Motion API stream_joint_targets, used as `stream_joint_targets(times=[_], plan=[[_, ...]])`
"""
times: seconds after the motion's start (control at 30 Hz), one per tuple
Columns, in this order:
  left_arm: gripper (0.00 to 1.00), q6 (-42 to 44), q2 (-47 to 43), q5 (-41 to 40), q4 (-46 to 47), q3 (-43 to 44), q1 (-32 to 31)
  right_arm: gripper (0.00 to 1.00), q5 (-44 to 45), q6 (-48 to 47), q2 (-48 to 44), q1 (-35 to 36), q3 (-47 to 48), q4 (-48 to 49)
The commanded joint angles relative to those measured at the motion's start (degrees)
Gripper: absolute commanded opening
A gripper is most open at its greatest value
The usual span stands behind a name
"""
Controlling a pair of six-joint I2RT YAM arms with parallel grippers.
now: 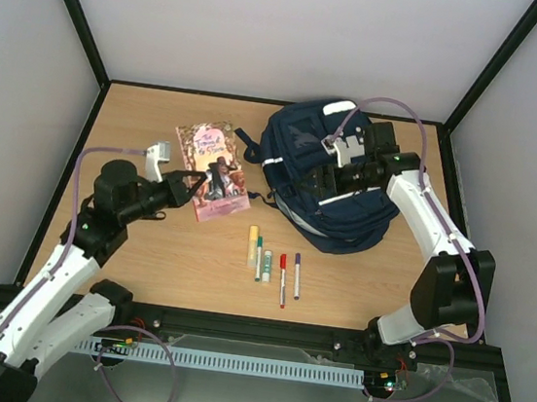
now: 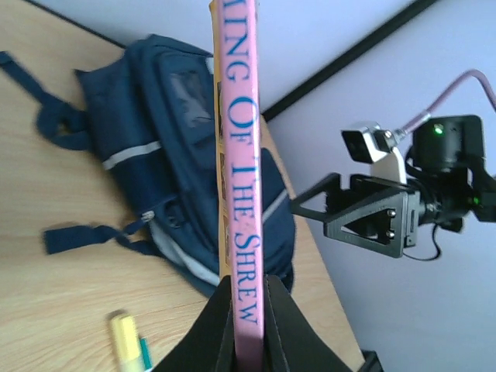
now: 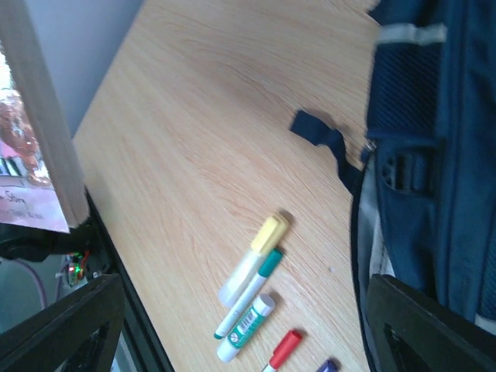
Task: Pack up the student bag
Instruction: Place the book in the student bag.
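Observation:
The student bag (image 1: 347, 201), navy with white stripes, lies at the back right of the table; it also shows in the left wrist view (image 2: 170, 147) and the right wrist view (image 3: 446, 147). A paperback book (image 1: 217, 160) with a pink spine (image 2: 240, 155) is clamped at its spine edge by my left gripper (image 1: 190, 185) (image 2: 248, 285), which is shut on it. The book's page edge (image 3: 46, 132) rises at the left of the right wrist view. My right gripper (image 1: 335, 175) (image 3: 244, 288) hangs over the bag, open and holding nothing.
A yellow highlighter (image 1: 253, 242) (image 3: 256, 252), green marker (image 1: 259, 257) (image 3: 249, 301), glue stick (image 1: 267, 265) (image 3: 246, 329), red marker (image 1: 281, 279) (image 3: 283, 349) and purple marker (image 1: 297, 275) lie in front of the bag. A loose strap (image 3: 322, 136) trails left. Walls enclose the table.

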Motion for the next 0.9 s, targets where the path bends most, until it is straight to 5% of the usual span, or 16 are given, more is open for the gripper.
stream_joint_targets(times=[0.0,0.13,0.63,0.87], plan=[[0.02,2.32,6.79,5.62,8.67,4.97,-2.89,0.91,-10.77,0.65,-1.96,-0.37,3.68,-0.20],[0.02,4.23,14.61,8.74,13.75,10.61,-5.87,0.97,-17.55,3.68,-1.18,-0.26,4.10,4.16],[0.02,4.25,33.73,16.38,22.88,23.72,-11.97,0.94,-33.99,6.55,-2.45,-0.31,1.47,11.62],[0.02,8.48,36.76,12.51,16.77,27.46,-11.97,0.81,-34.61,9.20,-6.61,-0.30,0.18,11.60]])
